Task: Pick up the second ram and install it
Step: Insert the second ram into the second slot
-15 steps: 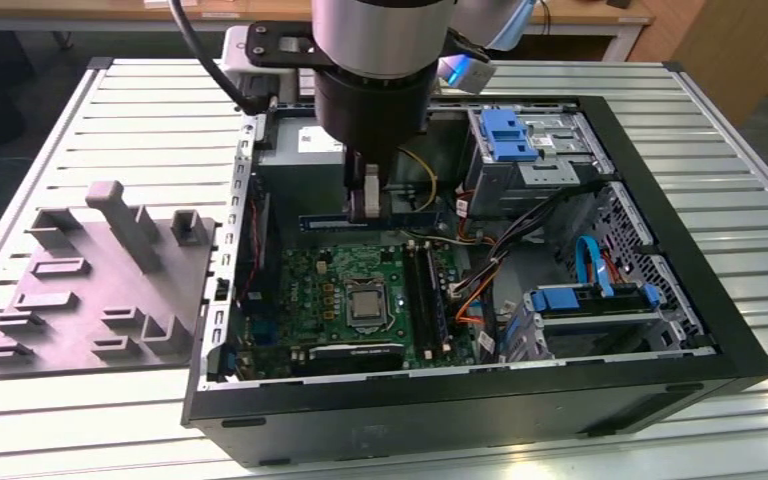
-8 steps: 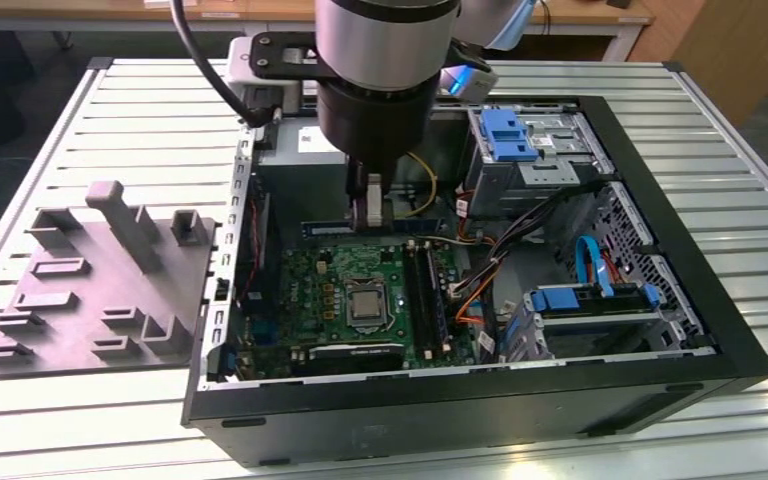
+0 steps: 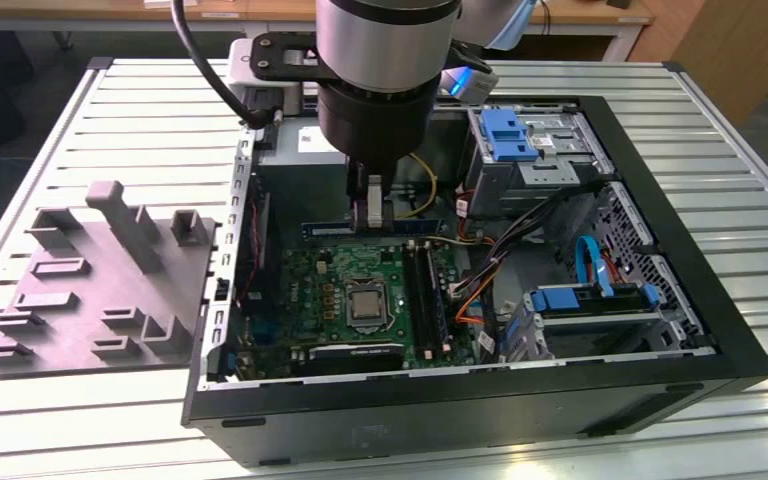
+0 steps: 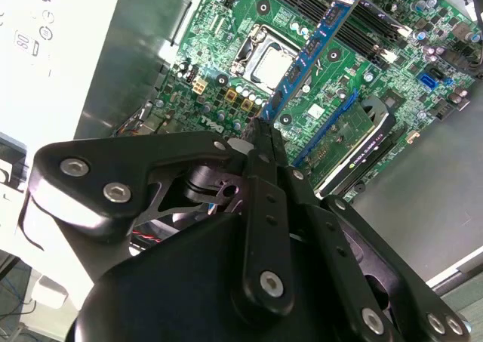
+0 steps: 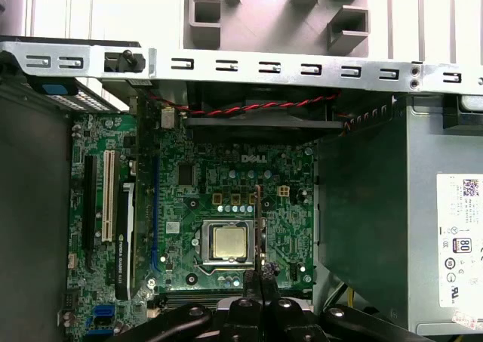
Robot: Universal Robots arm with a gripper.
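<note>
My gripper (image 3: 373, 220) hangs inside the open computer case (image 3: 651, 380), shut on the second ram (image 3: 404, 228), a thin blue-green stick held level above the far edge of the green motherboard (image 3: 331, 280). In the second wrist view the ram (image 4: 313, 47) juts out from the gripper (image 4: 262, 127) over the board, near the CPU socket (image 4: 264, 59) and the black memory slots (image 4: 377, 21). The first wrist view has the ram (image 5: 260, 221) edge-on as a thin line beside the socket (image 5: 229, 242), with the gripper (image 5: 260, 280) closed on its near end.
A grey fixture block (image 3: 104, 280) lies on the slatted table at the exterior view's left of the case. Inside the case are a drive cage with blue latches (image 3: 524, 135), loose cables (image 3: 491, 270), a power supply (image 5: 377, 206) and an expansion card (image 4: 355, 138).
</note>
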